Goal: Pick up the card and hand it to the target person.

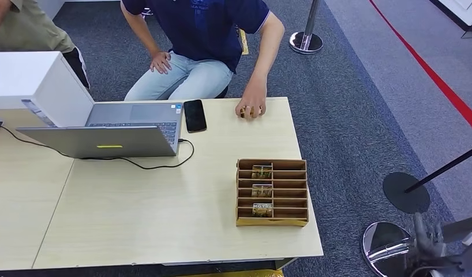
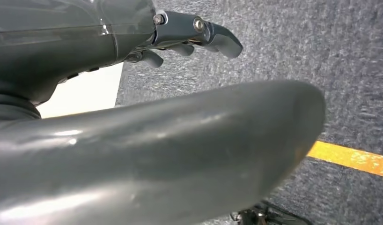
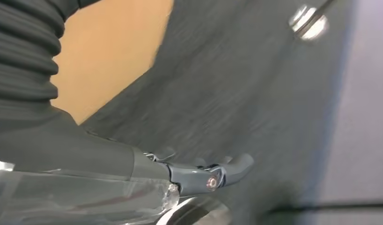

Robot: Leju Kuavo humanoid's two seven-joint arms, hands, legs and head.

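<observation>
Cards (image 1: 262, 191) stand in the slotted wooden holder (image 1: 272, 219) on the table (image 1: 164, 219).

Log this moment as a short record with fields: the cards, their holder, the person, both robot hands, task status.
cards: three, each standing in its own slot of the card holder; nearest card
card holder: brown slotted box on the table, near its right edge
person: seated across the table, one hand resting on the tabletop
left robot hand: over carpet, holds nothing, fingers apart
right robot hand: over carpet, holds nothing
other items: laptop, phone
task status: no card picked up yet
</observation>
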